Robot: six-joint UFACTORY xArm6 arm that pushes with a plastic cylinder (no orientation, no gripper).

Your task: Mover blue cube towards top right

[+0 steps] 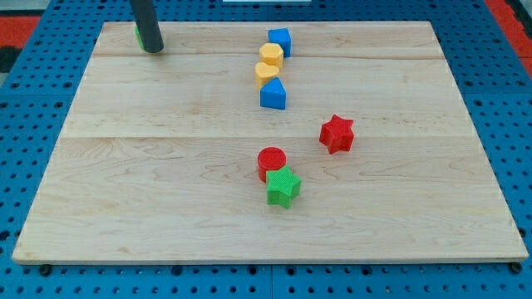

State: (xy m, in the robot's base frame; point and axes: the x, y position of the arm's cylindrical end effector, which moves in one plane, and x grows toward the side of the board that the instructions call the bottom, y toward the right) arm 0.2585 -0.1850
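The blue cube sits near the view's top, a little right of centre, on the wooden board. Just below it lie two yellow blocks, touching in a column, then a blue block with a pointed top. My tip rests at the view's top left, far to the left of the blue cube. A green block is mostly hidden behind the rod.
A red star lies right of centre. A red cylinder and a green star touch each other below centre. The board lies on a blue perforated base.
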